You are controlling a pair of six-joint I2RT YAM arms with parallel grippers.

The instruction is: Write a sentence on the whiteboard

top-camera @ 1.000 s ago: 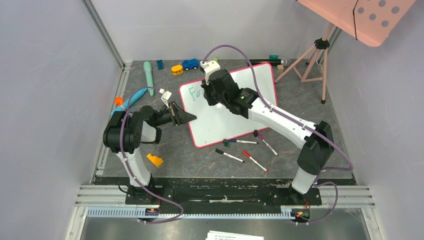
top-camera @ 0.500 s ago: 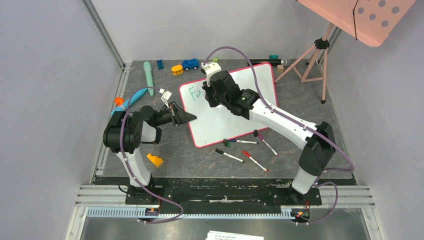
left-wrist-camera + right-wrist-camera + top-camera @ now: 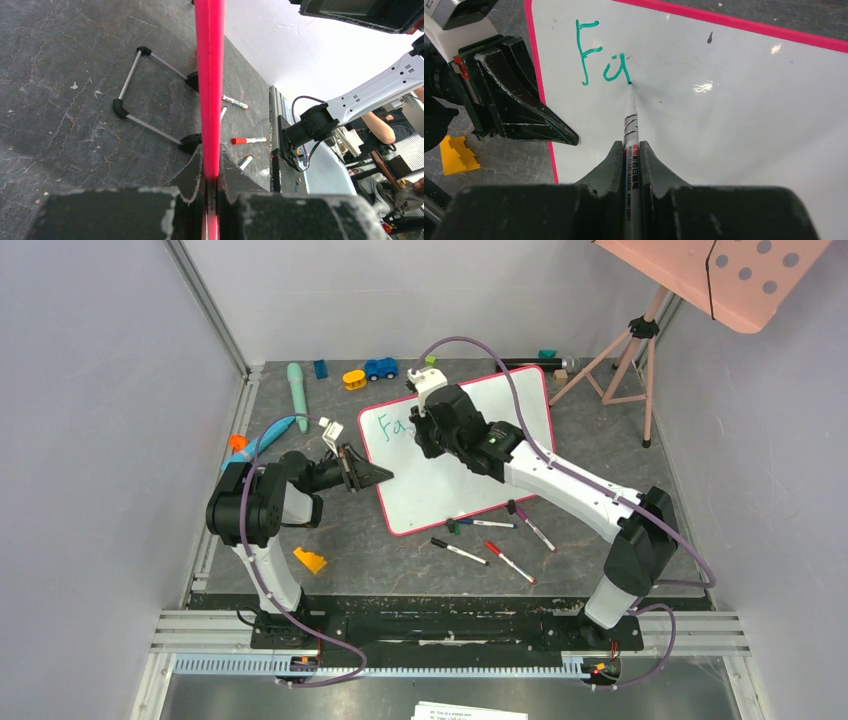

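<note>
In the top view the right arm (image 3: 560, 480) lies across the whiteboard (image 3: 440, 490) and hides its upper middle, so only the start of the sentence (image 3: 392, 425) shows there, at the board's upper-left corner; the right wrist view gives it plainly as green "Fa" (image 3: 601, 55), though the board's right part is cut off there. The right gripper (image 3: 629, 147) is closed narrow on a marker (image 3: 630, 125), whose tip touches the board at the foot of the "a"; the barrel carries small print that seems to read "WHITE BOARD MARKER", with characters above it too small to make out. The left gripper (image 3: 378, 475) is clamped on the board's left rim; in its own view the rim (image 3: 210, 75) is an edge-on pink-red bar running down between the fingers (image 3: 192, 172), so the writing face cannot be read from there. A wire foot (image 3: 131, 92) with black ends lies on the table beside that rim. Loose markers (image 3: 459, 551) lie just off the board's near edge, their labels illegible.
</note>
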